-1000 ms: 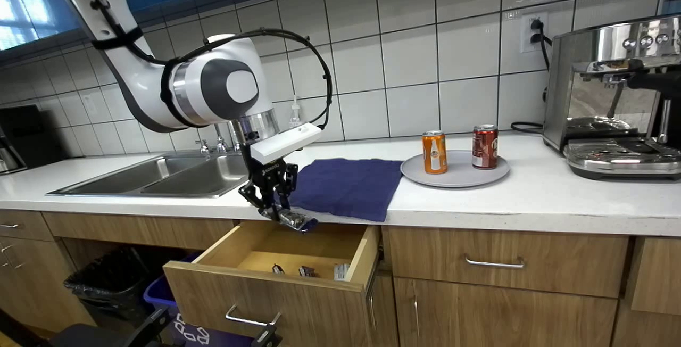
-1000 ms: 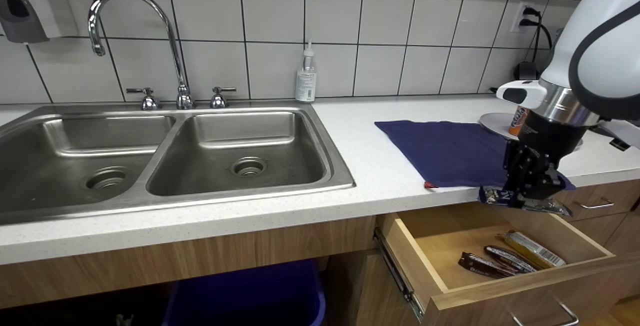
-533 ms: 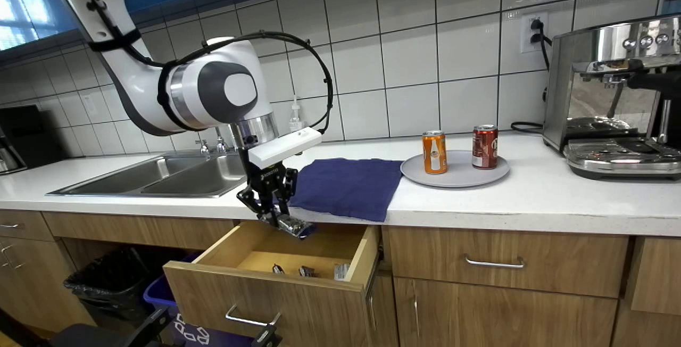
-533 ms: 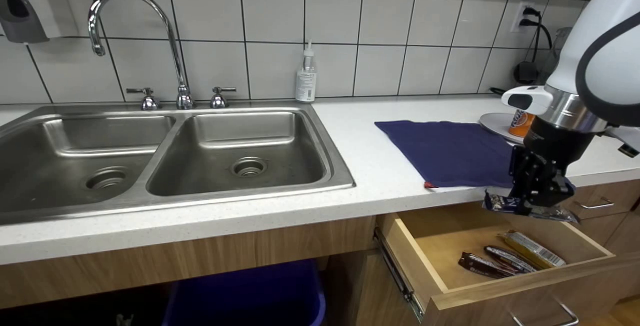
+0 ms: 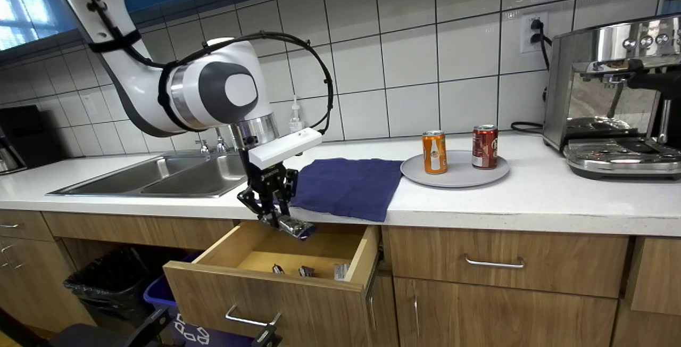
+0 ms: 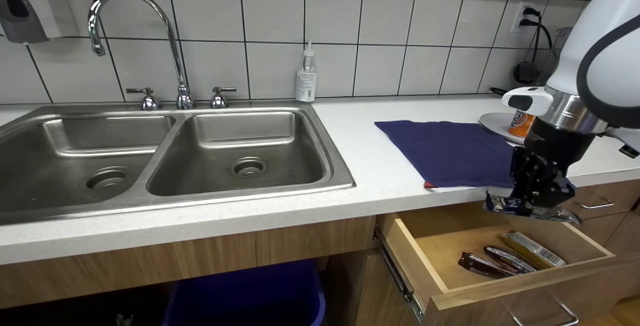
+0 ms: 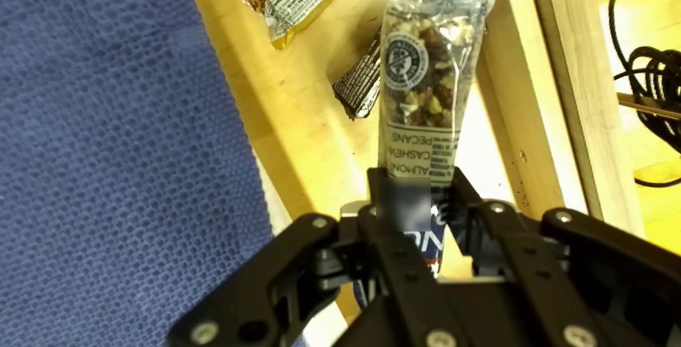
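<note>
Here, one bar [image 7: 425, 97] in end effector [image 7: 419, 181]

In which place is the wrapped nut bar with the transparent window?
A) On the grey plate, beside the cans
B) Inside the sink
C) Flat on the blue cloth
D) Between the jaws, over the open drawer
D, because the wrist view shows the nut bar gripped between the jaws, and both exterior views show it over the open drawer.
</note>
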Controlling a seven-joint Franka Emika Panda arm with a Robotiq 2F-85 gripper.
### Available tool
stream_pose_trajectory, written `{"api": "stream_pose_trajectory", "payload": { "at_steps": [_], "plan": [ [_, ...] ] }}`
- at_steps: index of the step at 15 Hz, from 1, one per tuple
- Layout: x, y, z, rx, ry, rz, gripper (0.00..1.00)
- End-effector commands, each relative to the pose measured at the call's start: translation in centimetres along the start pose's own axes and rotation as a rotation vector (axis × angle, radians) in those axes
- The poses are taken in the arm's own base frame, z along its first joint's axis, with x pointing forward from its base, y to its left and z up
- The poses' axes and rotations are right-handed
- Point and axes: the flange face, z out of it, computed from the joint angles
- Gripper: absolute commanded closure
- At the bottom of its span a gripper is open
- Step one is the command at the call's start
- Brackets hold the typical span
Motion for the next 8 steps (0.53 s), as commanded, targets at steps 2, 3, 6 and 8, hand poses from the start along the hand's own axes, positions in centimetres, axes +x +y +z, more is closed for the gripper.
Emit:
{"api": "stream_pose_trajectory", "payload": {
  "at_steps": [2,3,6,8],
  "plan": [
    [0.11,-0.03,-0.12,-0.017,-0.011,0.004,0.93],
    [0.08,-0.04,-0.12,-0.017,-0.012,0.001,0.85],
    [0.02,-0.09,-0.2,-0.018,-0.011,-0.001,0.4],
    [0.01,-0.18,-0.31,-0.018,-0.008,0.0,0.27]
  ]
}}
